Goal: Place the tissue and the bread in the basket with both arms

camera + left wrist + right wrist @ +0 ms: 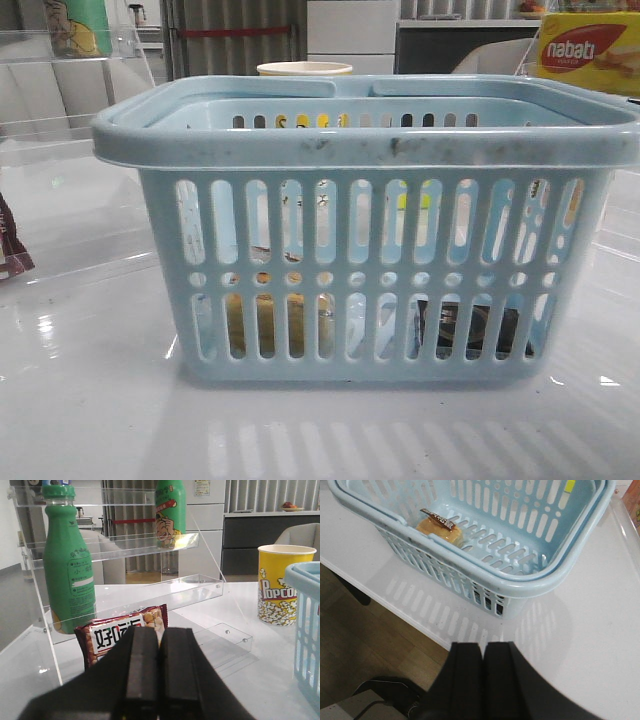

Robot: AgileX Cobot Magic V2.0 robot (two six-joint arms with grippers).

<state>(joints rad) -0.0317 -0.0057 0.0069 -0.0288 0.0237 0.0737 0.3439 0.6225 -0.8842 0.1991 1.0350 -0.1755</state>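
Observation:
The light blue slotted basket (370, 140) stands close in the middle of the front view. Through its slots I see the golden-brown bread (265, 325) at the lower left and the dark tissue packet (470, 330) at the lower right. In the right wrist view the bread (440, 530) lies inside the basket (530, 580); the tissue is hidden there. My left gripper (159, 630) is shut and empty, apart from the basket (305, 630). My right gripper (483, 646) is shut and empty, above the table beside the basket. Neither gripper shows in the front view.
A clear acrylic shelf (150, 545) holds green bottles (67, 575). A maroon-brown snack packet (112, 632) with white print lies just beyond my left fingers. A yellow popcorn cup (280, 585) stands near the basket. A Nabati box (590, 50) is far right. The table edge (395, 610) and floor lie by my right gripper.

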